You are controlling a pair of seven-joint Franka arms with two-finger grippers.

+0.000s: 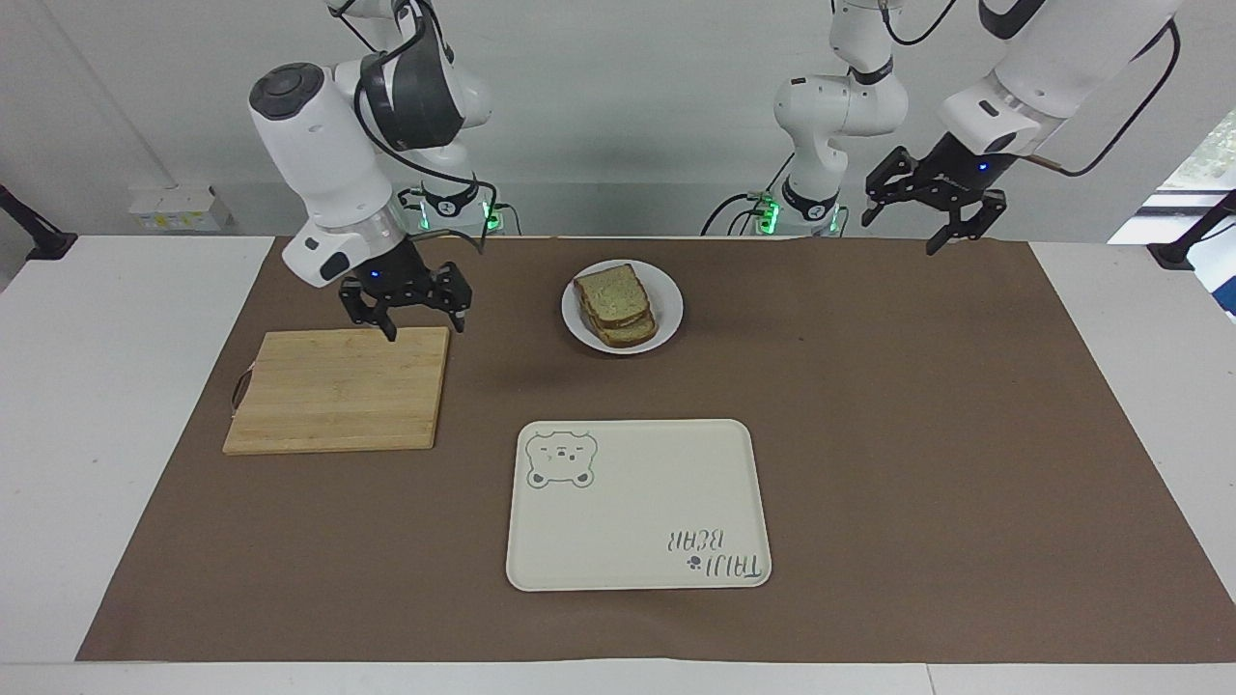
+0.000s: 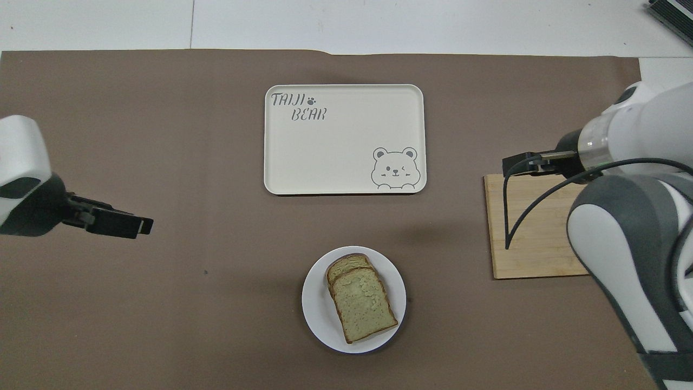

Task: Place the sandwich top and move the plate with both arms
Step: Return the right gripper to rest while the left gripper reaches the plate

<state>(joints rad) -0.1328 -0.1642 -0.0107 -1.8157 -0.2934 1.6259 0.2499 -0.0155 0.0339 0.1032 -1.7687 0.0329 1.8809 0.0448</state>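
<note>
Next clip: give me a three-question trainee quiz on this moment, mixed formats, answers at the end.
1. True or false: the sandwich top lies on the stack on the plate.
2. The right gripper hangs over: A) cutting board B) tray C) plate
3. Fill in: both grippers' jaws are ____; the left gripper holds nothing.

Key: 1 true; 2 A; 3 open

1 plate (image 1: 666,304); 2 bread slices (image 1: 614,297); 1 tray (image 1: 637,507); 1 cutting board (image 1: 338,391); 2 grippers (image 1: 406,304).
</note>
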